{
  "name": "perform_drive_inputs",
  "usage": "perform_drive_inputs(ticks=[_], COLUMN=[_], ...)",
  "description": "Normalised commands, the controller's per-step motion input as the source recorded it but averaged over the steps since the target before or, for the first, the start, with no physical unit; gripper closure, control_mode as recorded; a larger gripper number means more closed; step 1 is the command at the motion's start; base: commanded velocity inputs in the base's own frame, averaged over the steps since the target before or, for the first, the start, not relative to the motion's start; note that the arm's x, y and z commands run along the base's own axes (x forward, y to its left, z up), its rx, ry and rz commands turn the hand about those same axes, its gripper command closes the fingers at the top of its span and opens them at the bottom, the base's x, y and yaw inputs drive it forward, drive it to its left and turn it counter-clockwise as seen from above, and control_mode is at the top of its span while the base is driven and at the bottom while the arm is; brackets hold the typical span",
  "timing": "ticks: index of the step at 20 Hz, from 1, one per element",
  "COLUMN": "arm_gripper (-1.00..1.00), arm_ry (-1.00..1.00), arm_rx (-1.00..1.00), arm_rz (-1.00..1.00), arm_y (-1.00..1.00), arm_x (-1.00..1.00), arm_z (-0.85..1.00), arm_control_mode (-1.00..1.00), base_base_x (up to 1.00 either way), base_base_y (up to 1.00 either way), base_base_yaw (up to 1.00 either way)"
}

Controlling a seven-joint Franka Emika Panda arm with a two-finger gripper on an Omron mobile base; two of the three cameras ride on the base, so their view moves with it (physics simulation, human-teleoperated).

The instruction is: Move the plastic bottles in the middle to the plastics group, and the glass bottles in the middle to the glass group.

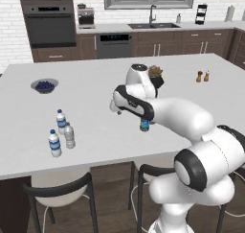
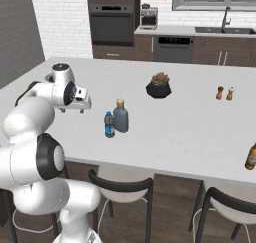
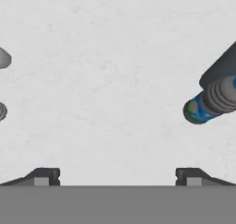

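white arm's two-finger gripper (image 3: 117,176) has fingers spread wide, empty, over bare white counter (image 3: 115,57). small dark bottle with blue-green label (image 2: 109,125) stands touching the taller grey translucent glass bottle (image 2: 120,116) mid-counter. clear unlabelled bottle (image 1: 69,135) sits beside two blue-capped blue-labelled water bottles (image 1: 54,143).

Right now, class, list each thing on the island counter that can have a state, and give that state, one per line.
gripper: open, holding nothing
dark plastic bottle: upright, capped, beside the grey glass bottle
grey glass bottle: upright
two water bottles: upright, blue caps on
clear unlabelled bottle: upright, next to the water bottles
brown bottle: upright
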Motion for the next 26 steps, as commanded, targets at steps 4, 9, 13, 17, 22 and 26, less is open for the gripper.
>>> perform_drive_inputs(ticks=[4, 9, 13, 17, 22, 26], arm_gripper=[-1.00, -1.00, -1.00, -1.00, -1.00, -1.00], arm_ry=[0.00, 0.00, 0.00, -0.01, 0.02, 0.03], arm_rx=[0.00, 0.00, 0.00, 0.00, 0.00, 0.00], arm_rz=[-0.10, -0.10, -0.08, -0.08, -0.01, 0.00], arm_y=[-0.83, -0.82, -0.76, -0.44, 0.00, 0.02], arm_x=[-0.13, -0.09, 0.00, 0.02, 0.07, 0.32], arm_z=[0.00, 0.00, 0.00, 0.00, -0.21, -0.26], arm_control_mode=[-1.00, -1.00, -1.00, -1.00, -1.00, -1.00], base_base_x=[0.00, 0.00, 0.00, 0.00, 0.00, 0.00], base_base_y=[0.00, 0.00, 0.00, 0.00, 0.00, 0.00], base_base_yaw=[0.00, 0.00, 0.00, 0.00, 0.00, 0.00])
